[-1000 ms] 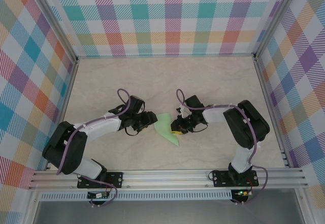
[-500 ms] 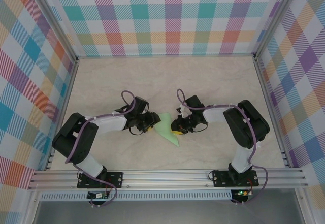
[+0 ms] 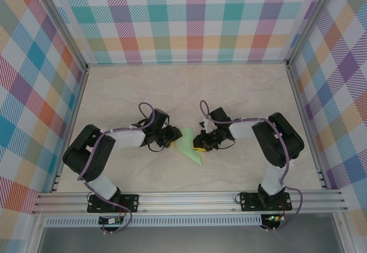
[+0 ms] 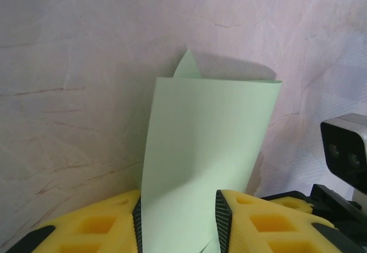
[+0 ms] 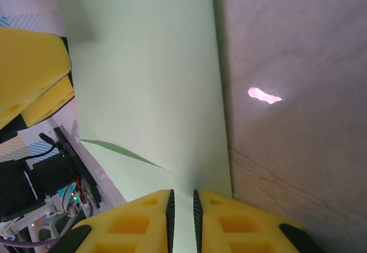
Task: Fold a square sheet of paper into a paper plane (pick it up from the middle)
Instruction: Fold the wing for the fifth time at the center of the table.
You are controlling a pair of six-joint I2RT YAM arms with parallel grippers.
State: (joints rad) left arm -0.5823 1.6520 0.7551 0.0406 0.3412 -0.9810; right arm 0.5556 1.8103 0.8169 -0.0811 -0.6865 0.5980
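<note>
Top camera sits high behind the arm bases, looking down on my whole table (image 3: 241,86). Left wrist camera faces right, right wrist camera faces left, both almost touching the folded green paper (image 3: 188,145). All three views share that paper.

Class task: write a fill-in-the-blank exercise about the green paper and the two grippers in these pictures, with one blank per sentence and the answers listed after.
1. The folded sheet of paper is pale ____.
2. It lies ____ the left gripper and the right gripper.
3. The foam fingers on both grippers are ____.
4. In the wrist views, the narrower jaw gap belongs to the ____ gripper.

Missing words: green; between; yellow; right
</note>
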